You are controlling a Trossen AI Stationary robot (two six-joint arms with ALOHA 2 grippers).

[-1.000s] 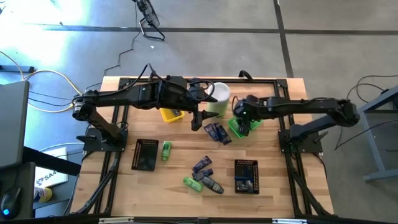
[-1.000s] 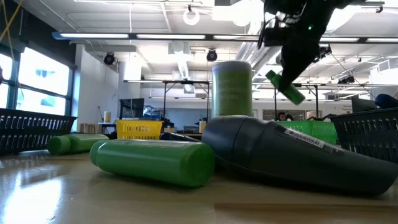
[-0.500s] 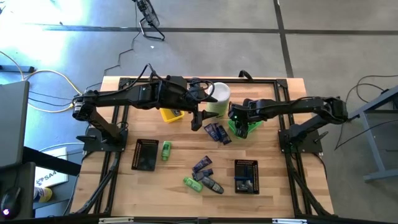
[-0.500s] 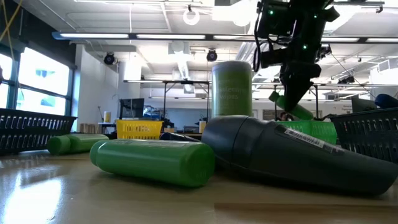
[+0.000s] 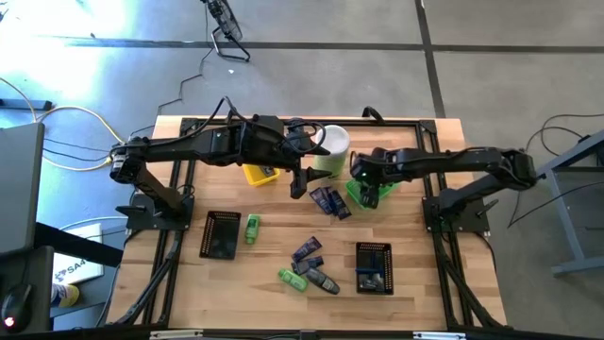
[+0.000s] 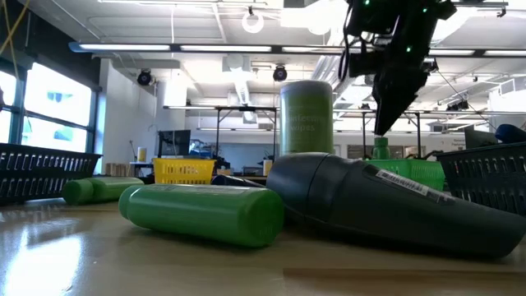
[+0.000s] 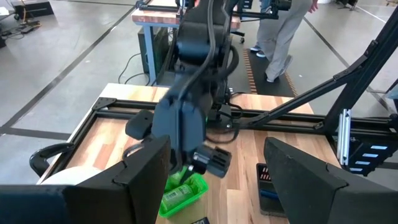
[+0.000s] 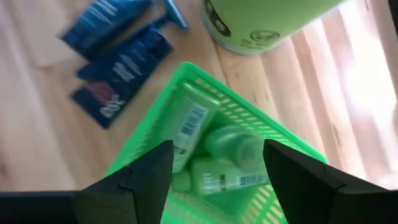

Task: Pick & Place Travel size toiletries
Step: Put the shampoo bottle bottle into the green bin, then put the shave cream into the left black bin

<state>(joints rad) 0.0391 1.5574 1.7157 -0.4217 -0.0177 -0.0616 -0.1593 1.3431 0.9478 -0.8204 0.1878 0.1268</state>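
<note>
In the green tray (image 8: pixel 261 140), smooth, light green bottles (image 8: pixel 214 168) are seen beneath the released, empty right gripper (image 8: pixel 208 180); mid-body grips are judged safest.

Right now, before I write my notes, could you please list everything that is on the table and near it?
green tray: one, bright green, right of centre
bottles in tray: about three, bright green
canister: one, pale green with white lid, back centre
yellow tray: one, left of the canister
black trays: two, front left and front right
navy packets: two, dark blue, left of the green tray
loose bottles: two, green, one by the left black tray, one in the front cluster
front cluster: grey and navy pieces, count unclear
person: one, legs only, beyond the table
left arm: jaws open, near the packets
right arm: jaws open, empty, above the green tray
</note>
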